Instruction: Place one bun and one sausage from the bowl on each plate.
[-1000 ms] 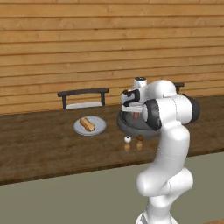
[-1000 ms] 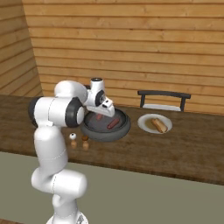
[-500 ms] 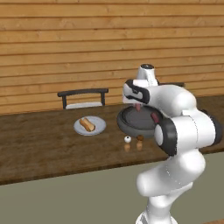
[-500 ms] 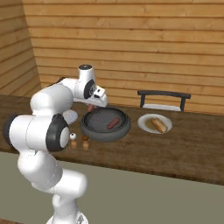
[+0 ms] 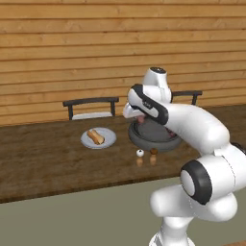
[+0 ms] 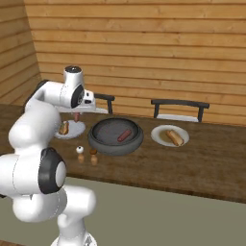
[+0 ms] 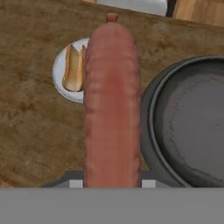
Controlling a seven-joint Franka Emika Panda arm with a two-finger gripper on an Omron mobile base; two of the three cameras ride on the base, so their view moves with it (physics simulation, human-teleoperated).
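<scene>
Wooden planks back a long dark counter [image 6: 202,168], where, left to right in the right base view, sit a plate [image 6: 72,129] with a bun [image 6: 63,128], the dark bowl [image 6: 116,136] with one sausage left [image 6: 124,135], and a second plate [image 6: 169,135] with its bun [image 6: 175,137]. The gripper [image 6: 77,114] hangs over the gap between the left plate and the bowl, closed on a sausage [image 7: 112,105] held about level, its free end pointing away towards the chairs. Released from this height, it could land flat and roll across the counter, I reckon.

a wood-panelled dining spot: long table [image 6: 192,173] (set plates [image 6: 169,136]), chairs [image 6: 179,107] behind.
</scene>
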